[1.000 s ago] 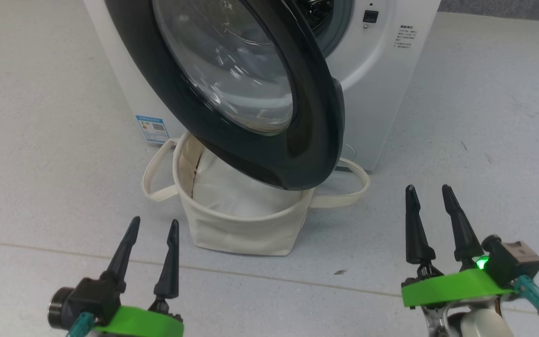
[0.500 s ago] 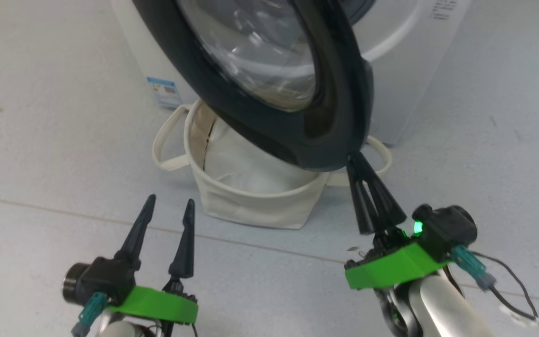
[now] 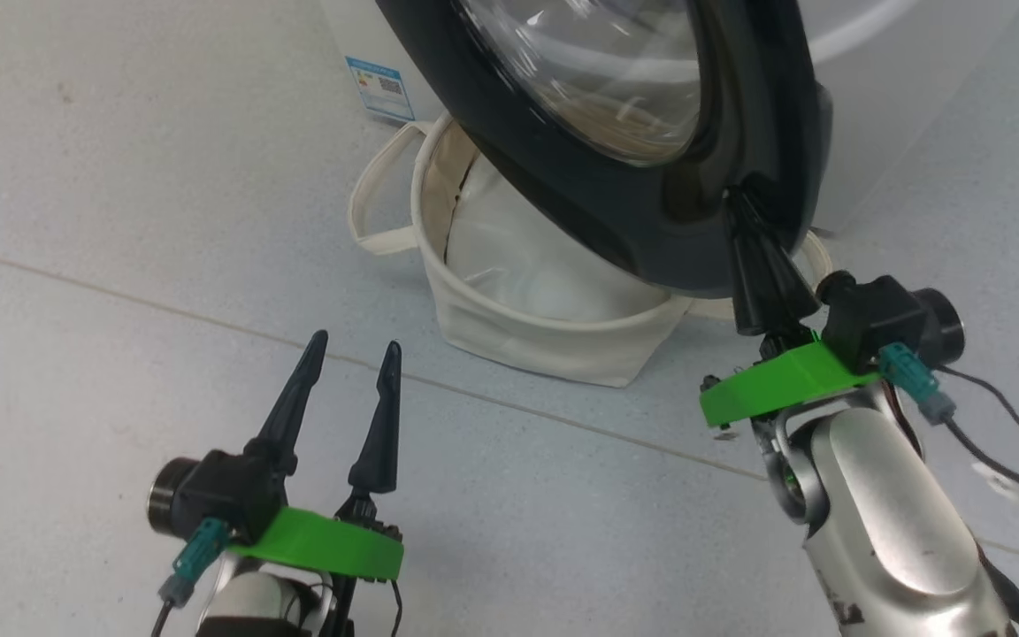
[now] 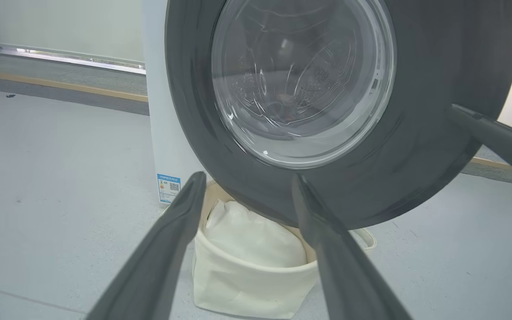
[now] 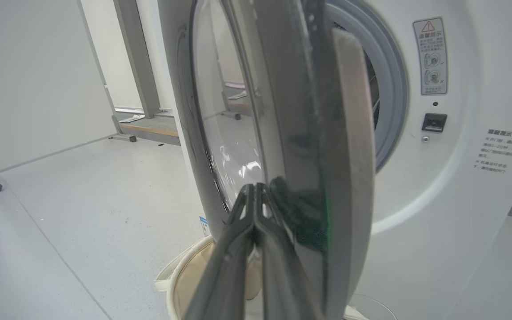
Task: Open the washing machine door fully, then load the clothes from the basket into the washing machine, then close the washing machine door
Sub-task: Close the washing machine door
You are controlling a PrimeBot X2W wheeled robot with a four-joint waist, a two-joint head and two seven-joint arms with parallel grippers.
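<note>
- Since a second ago, the right gripper (image 3: 735,200) has gone from the near right floor, fingers apart, forward and left to the washing machine door (image 3: 616,203); the head camera has swung too, so the whole scene sits differently.
- Its two fingers are now pressed together with nothing between them, their tips against the glossy black rim at the door's lower right, close to its free edge.
- The right wrist view shows the same closed tips (image 5: 254,190) on the rim's outer face, mirrored in the gloss.
- The door stands partly swung out from the washing machine (image 3: 907,106), hanging over the basket (image 3: 527,341).
- The basket sits on the floor just in front of the machine, white clothes (image 3: 527,257) showing inside, one loop handle (image 3: 377,208) out to the left.
- A blue label sticker (image 3: 379,87) is on the machine's front, just behind the basket's left handle.
- The left gripper (image 3: 356,343) hovers over the near floor, fingers spread wide and holding nothing, well apart from the basket.
</note>
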